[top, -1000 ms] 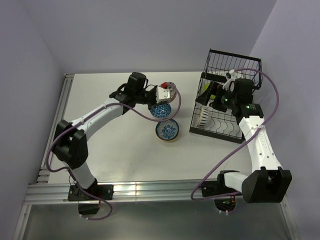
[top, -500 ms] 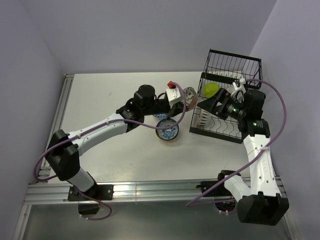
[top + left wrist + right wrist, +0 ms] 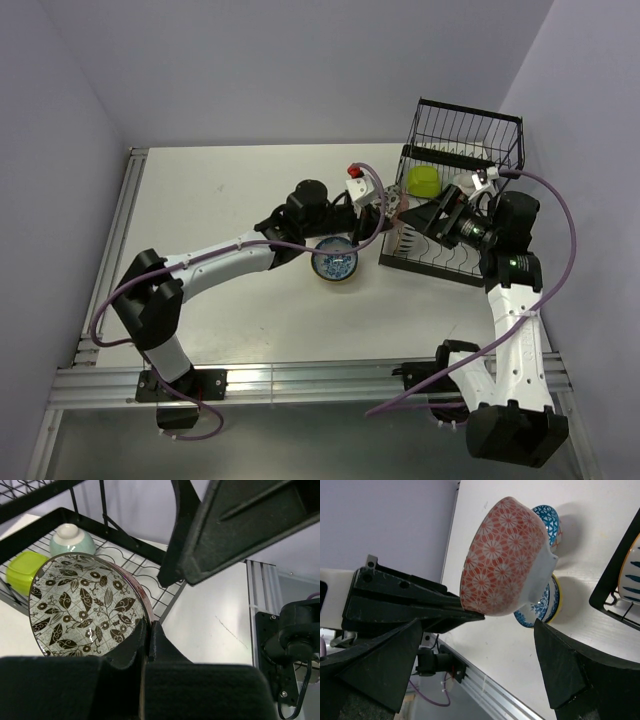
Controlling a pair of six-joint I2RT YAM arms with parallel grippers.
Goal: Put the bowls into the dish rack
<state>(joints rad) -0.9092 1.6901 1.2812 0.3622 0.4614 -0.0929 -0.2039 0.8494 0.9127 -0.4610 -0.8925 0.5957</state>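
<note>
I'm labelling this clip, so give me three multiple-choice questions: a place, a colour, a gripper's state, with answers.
1. Against the dish rack, the blue patterned bowl is: A inside it; B on the table beside it; C on top.
2. Outside, the held bowl in the left gripper is: A white; B green; C red with white flowers.
3. The right gripper is: A open; B shut on a bowl; C shut on a wire.
Answers: B, it sits on the table; C, the right wrist view shows the pattern; A, its fingers stand wide apart.
</note>
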